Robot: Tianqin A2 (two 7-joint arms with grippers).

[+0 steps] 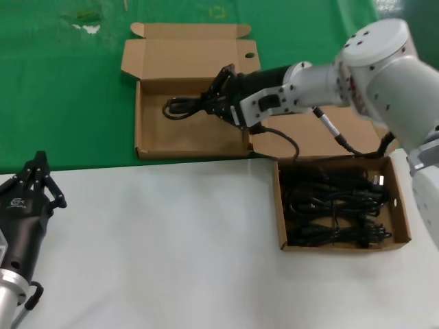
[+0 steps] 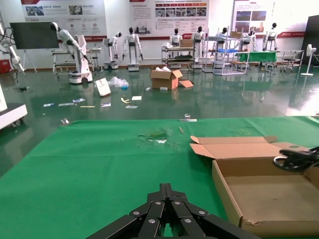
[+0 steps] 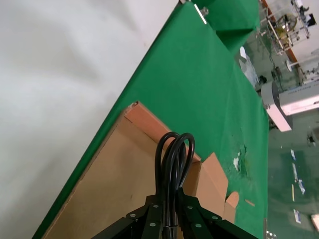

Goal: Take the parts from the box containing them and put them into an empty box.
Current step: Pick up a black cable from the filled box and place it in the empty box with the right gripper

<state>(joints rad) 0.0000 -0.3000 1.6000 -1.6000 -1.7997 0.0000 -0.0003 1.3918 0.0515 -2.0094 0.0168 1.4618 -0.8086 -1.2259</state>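
Right gripper reaches out over the far box, fingers clamped on a coiled black power cord; the cord's loop hangs out beyond the fingertips above the box floor, toward the box's left side. Whether the cord touches the cardboard, cannot tell. Right wrist view confirms the hold: the cord's doubled loop runs straight out from between the closed fingers, with the box's bare brown floor beneath. That far box sits on the green cloth, lid flap open and laid back, small round hole visible near the flap's right end. No other cord is visible inside it. Near box rests on the white table, to the robot's right, holding several more black cords bundled side by side across its floor. The two boxes meet about corner to corner. Left gripper is parked well above the white table at the left edge, well apart from both boxes; in the left wrist view its fingertips meet at a point, holding nothing, aimed across the green cloth with the far box off to one side.
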